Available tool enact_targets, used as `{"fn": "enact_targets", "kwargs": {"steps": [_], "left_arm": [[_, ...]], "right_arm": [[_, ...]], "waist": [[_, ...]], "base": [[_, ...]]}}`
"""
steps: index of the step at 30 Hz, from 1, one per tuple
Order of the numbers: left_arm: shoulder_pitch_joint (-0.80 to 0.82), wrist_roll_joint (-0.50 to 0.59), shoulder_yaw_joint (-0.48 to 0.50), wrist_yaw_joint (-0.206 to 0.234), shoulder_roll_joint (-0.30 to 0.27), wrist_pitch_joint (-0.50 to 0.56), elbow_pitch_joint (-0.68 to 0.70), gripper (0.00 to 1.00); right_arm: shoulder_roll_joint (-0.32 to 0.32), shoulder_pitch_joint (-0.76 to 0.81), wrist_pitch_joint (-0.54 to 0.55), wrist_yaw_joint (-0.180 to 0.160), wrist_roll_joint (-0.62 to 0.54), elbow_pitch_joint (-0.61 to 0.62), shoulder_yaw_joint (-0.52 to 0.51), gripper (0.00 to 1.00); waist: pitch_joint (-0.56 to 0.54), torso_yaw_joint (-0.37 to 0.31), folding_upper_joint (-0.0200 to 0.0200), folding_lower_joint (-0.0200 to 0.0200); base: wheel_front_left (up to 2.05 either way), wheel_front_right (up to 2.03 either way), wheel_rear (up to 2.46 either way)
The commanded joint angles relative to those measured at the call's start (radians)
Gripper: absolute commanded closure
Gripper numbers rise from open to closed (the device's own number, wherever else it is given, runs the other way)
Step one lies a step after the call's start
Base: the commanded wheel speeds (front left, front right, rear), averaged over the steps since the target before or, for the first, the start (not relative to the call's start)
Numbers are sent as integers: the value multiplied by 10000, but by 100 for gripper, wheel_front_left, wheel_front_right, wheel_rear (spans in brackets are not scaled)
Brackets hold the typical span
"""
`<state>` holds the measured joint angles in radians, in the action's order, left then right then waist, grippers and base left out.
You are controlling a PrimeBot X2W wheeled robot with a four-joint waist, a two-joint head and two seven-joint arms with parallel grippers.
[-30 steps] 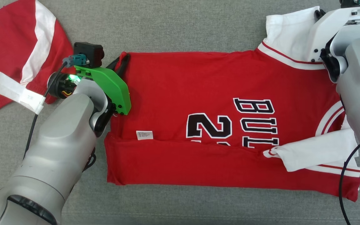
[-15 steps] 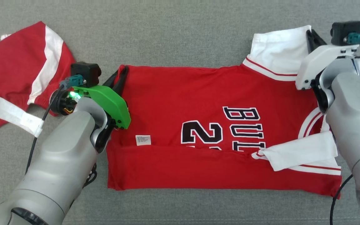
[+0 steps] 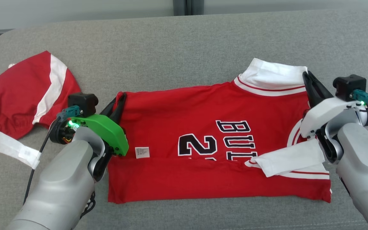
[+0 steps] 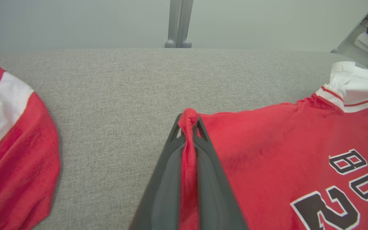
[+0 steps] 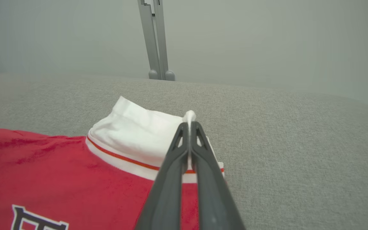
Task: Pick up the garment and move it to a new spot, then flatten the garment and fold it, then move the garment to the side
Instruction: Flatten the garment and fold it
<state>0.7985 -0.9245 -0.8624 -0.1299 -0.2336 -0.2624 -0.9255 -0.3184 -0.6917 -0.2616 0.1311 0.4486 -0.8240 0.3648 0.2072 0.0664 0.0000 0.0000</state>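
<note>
Nearest the worktop's front edge lies the red jersey, spread flat across the middle and right of the grey fabric surface. Its nearest long strip is folded up over the body, covering the lower part of the black "2" and "BUL" lettering. A white sleeve is folded inward over that strip towards the right edge, and a small white care label sits just above the fold towards the left.

The two pale forearms come in from the front corners. The left tool, behind its green mount, has its dark fingers pressed together on the jersey's far left corner; in the left wrist view a ridge of red cloth is pinched between them. The right tool, on a white mount, is closed on the other white sleeve at the jersey's far right corner; the right wrist view shows a tuft of white fabric squeezed at its fingertips.

Towards the left edge, apart from the jersey, lies a crumpled red and white garment with a white paper tag on its near side. Beyond the far edge a grey post stands against a pale wall.
</note>
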Motion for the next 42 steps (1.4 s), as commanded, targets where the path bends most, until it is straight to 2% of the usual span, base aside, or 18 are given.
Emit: {"fn": "enact_targets", "kwargs": {"steps": [1, 4, 9, 17, 28, 29, 30, 31, 32, 33, 42], "left_arm": [[-241, 185, 159, 62, -96, -27, 95, 100], [-479, 471, 441, 98, -144, -28, 318, 100], [-1095, 1010, 1098, 164, -186, -28, 856, 100], [-2495, 1754, 2251, 323, -217, -19, 1874, 100], [-3959, 2631, 3291, 194, 35, -19, 2477, 100], [-4055, 2683, 3317, 176, 81, -19, 2467, 80], [-4143, 2761, 3379, 164, 105, -19, 2488, 0], [-4232, 2803, 3468, 162, 122, -19, 2515, 0], [-4365, 2865, 3572, 171, 145, -19, 2544, 0], [-4464, 2921, 3690, 169, 148, -19, 2598, 0], [-5774, 3869, 5417, 371, 327, -20, 4000, 0]], "right_arm": [[-210, 464, -38, -5, 95, 501, -99, 100], [-441, 1299, -42, -5, -43, 1680, -357, 100], [-437, 2779, -43, -5, -178, 3202, -866, 100], [-131, 4802, 21, -5, -153, 4752, -1673, 100], [523, 6899, 594, -5, -306, 6361, -2733, 100], [534, 6999, 657, -5, -370, 6356, -2790, 100], [564, 7079, 708, -5, -442, 6360, -2855, 100], [623, 7137, 750, -5, -461, 6349, -2924, 91], [666, 7222, 784, -5, -490, 6352, -2969, 21], [682, 7276, 776, -2, -498, 6377, -3009, 0], [554, 7299, 961, -2, -275, 6337, -3273, 0]], "waist": [[-168, -143, 0, 0], [-221, -216, 0, 0], [-413, -345, 0, 0], [-748, -352, 0, 0], [-1071, -381, 0, 0], [-1115, -396, 0, 0], [-1171, -412, 0, 0], [-1224, -422, 0, 0], [-1290, -425, 0, 0], [-1361, -424, 0, 0], [-2004, -406, 0, 0]], "base": [[0, 0, 0], [0, 0, 0], [0, 0, 0], [0, 0, 0], [0, 0, 0], [0, 0, 0], [0, 0, 0], [0, 0, 0], [0, 0, 0], [0, 0, 0], [0, 0, 0]]}}
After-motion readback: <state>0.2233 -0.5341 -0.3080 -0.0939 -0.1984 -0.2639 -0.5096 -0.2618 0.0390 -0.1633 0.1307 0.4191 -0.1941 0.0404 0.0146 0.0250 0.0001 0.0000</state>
